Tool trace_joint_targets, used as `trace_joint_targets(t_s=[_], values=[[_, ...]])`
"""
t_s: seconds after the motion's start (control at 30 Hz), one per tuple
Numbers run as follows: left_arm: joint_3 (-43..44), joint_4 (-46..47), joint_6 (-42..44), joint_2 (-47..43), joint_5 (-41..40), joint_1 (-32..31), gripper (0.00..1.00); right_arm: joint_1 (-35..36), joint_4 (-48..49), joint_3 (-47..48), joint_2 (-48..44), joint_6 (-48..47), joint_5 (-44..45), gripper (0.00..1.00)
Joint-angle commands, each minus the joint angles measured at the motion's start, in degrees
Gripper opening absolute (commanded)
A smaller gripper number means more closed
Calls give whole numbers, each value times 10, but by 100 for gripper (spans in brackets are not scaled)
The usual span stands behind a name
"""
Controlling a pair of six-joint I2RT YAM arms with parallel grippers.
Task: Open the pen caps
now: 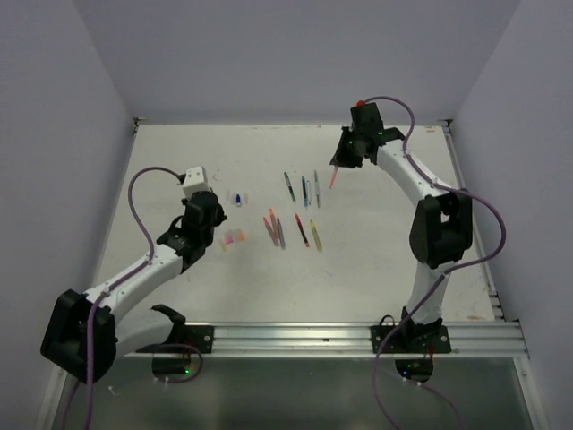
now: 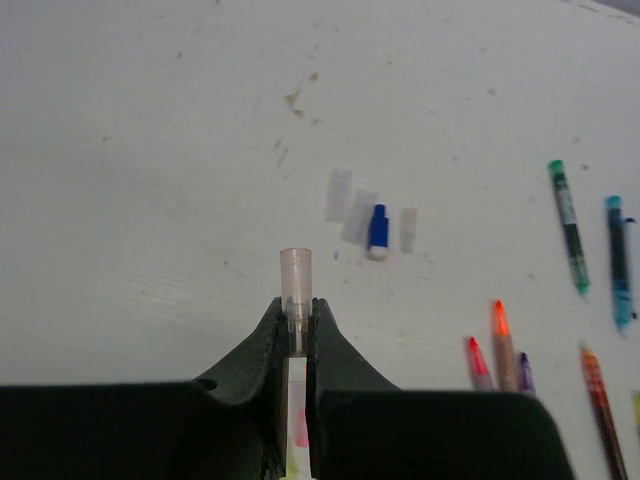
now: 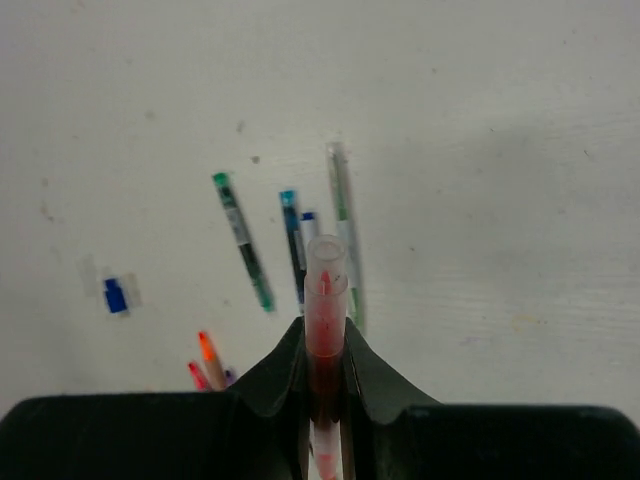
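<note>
Near the loose pens (image 3: 243, 240), the left gripper (image 2: 297, 315) pinches a clear cap (image 2: 296, 272), and the right gripper (image 3: 325, 335) pinches a red pen (image 3: 325, 300).

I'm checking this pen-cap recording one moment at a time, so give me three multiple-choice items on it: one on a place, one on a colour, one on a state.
1. Where is the small blue cap?
A) lying on the table
B) clamped between fingers
C) stacked on a pen

2. What colour is the pen held in the right gripper?
A) green
B) red
C) blue

3. How is the left gripper?
A) wide open and empty
B) shut on a loose clear cap
C) shut on the blue cap

Answers:
1 A: the blue cap rests on the table, clear of both grippers.
2 B: a red pen sticks out between the right gripper's fingers.
3 B: the left gripper's fingers close on a loose clear cap.
</note>
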Motion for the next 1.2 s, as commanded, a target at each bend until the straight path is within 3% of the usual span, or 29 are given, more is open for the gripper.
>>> trace_joint_targets(t_s=[0.0, 0.43, 0.6, 0.9, 1.17], values=[[-5, 73, -12, 42, 24, 68, 0, -22, -55, 10, 54, -60, -25, 0], [80, 166, 74, 265, 244, 206, 0, -48, -86, 121, 196, -97, -118, 1], [92, 207, 91, 303, 294, 224, 7, -48, -67, 134, 225, -89, -123, 4], [154, 185, 84, 383, 348, 247, 19, -46, -76, 157, 247, -108, -99, 11], [188, 156, 54, 432, 408, 252, 22, -32, -92, 179, 273, -110, -96, 15]])
